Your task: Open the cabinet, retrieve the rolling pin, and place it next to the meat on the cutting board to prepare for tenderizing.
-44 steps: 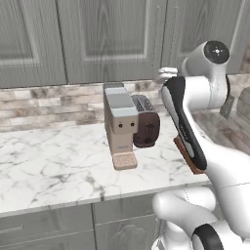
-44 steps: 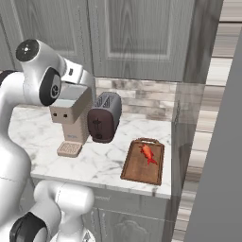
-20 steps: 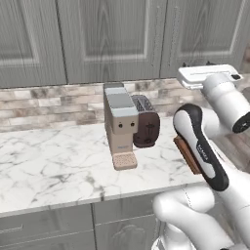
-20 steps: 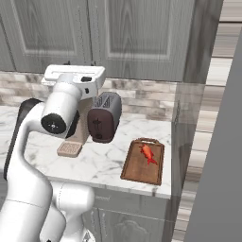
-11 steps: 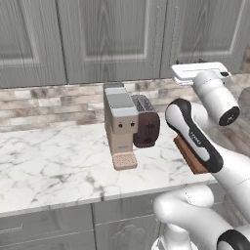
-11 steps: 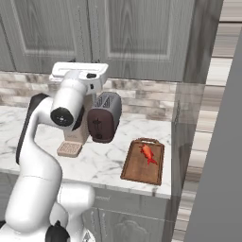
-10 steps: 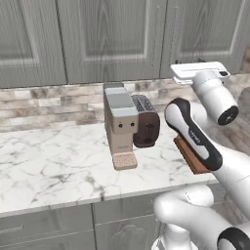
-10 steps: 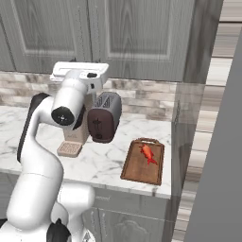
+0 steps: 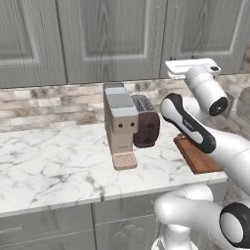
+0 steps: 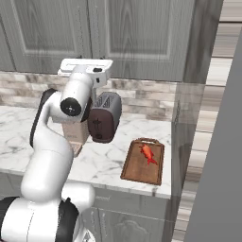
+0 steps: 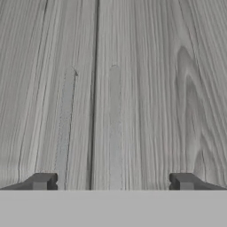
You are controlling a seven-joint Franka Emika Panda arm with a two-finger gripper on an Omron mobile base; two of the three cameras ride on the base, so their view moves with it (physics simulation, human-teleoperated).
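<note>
Hand (image 11: 113, 181) open against closed cabinet (image 9: 112, 39) doors, above marble counter (image 9: 53, 166) and brick backsplash (image 9: 49, 105).

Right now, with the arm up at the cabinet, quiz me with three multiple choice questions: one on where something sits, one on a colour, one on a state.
1. Where does the meat lie?
A. on the cutting board
B. on top of the toaster
C. on the bare marble counter

2. What colour is the toaster?
A. white
B. dark brown
C. bright red

3. How do the cabinet doors stand?
A. both swung wide open
B. one removed
C. closed

Answers:
1. A, the red strip rests on the brown board near its far end.
2. B, its body is dark brown beside the tan coffee machine.
3. C, both doors sit flush, and the open gripper faces the seam between them in the hand view.
</note>
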